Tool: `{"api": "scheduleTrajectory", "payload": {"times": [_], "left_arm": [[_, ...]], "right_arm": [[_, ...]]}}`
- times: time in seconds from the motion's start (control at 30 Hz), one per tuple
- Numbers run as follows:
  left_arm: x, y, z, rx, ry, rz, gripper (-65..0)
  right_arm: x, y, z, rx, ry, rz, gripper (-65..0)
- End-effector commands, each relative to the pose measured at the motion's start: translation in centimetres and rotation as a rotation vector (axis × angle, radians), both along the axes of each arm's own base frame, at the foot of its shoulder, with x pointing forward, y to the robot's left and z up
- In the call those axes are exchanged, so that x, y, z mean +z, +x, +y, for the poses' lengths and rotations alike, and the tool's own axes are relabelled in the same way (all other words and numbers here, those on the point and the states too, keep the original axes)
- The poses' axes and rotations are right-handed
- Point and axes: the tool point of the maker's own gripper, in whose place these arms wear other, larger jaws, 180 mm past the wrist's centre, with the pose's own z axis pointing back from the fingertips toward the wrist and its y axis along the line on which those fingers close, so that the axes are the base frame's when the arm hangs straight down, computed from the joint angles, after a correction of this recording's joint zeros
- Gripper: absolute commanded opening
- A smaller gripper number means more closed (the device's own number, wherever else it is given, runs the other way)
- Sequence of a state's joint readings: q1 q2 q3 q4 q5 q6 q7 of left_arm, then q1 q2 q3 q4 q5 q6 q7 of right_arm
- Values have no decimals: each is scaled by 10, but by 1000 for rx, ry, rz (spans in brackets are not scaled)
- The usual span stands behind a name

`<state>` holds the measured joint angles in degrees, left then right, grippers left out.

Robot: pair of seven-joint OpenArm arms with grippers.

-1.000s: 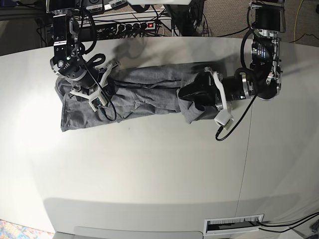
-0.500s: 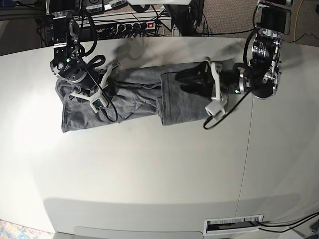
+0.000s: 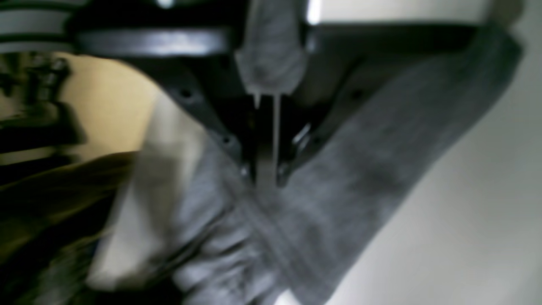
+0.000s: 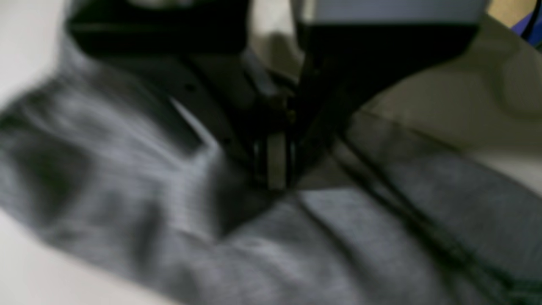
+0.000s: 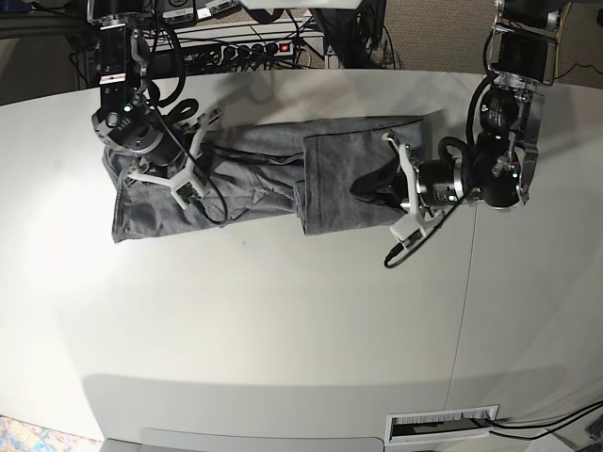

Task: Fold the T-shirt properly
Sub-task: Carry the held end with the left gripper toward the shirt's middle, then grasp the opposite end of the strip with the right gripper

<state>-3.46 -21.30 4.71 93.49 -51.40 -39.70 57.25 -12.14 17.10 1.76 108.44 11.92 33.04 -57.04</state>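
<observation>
Over on the left of the base view, the right end effector (image 5: 193,168) is raised above the counter at the bunched end of the T-shirt (image 5: 254,184), jaws together and pinching a fold of the grey cloth. The shirt itself is stretched out in a long band across the back of the white counter (image 5: 283,320), with its right part doubled over into a neat flat panel. On the right, the left end effector (image 5: 369,185) hovers above that panel, jaws closed up tight; whether it has any fabric is too blurry to tell.
</observation>
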Motion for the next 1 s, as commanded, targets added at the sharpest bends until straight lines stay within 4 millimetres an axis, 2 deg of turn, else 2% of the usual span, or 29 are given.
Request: {"api": "scheduleTrajectory", "payload": {"times": [0.0, 0.2, 0.37, 0.47, 0.5, 0.57, 0.7, 0.9, 0.97], "left_arm": [[9, 7, 2, 13, -12, -44, -650], [-37, -4, 32, 72, 96, 16, -650], [-51, -10, 39, 82, 130, 43, -650], [-51, -10, 39, 82, 129, 44, -650], [-51, -10, 39, 82, 129, 44, -650], [-51, -10, 39, 82, 129, 44, -650], [-52, -11, 39, 82, 128, 46, -650], [-53, -18, 36, 84, 100, 69, -650], [-55, -21, 36, 83, 102, 76, -650]], "right_arm": [[19, 12, -11, -23, -12, -67, -650], [43, 14, -76, -200, -80, -113, -650], [65, 11, -118, -269, -103, -143, -650], [74, 8, -138, -291, -147, -154, -481], [76, 7, -143, -295, -152, -164, -434], [81, 6, -145, -302, -131, -178, -391], [88, 9, -143, -315, -54, -207, -390], [70, 17, -148, -369, 66, -168, -390], [74, 26, -149, -378, 97, -192, -390]]}}
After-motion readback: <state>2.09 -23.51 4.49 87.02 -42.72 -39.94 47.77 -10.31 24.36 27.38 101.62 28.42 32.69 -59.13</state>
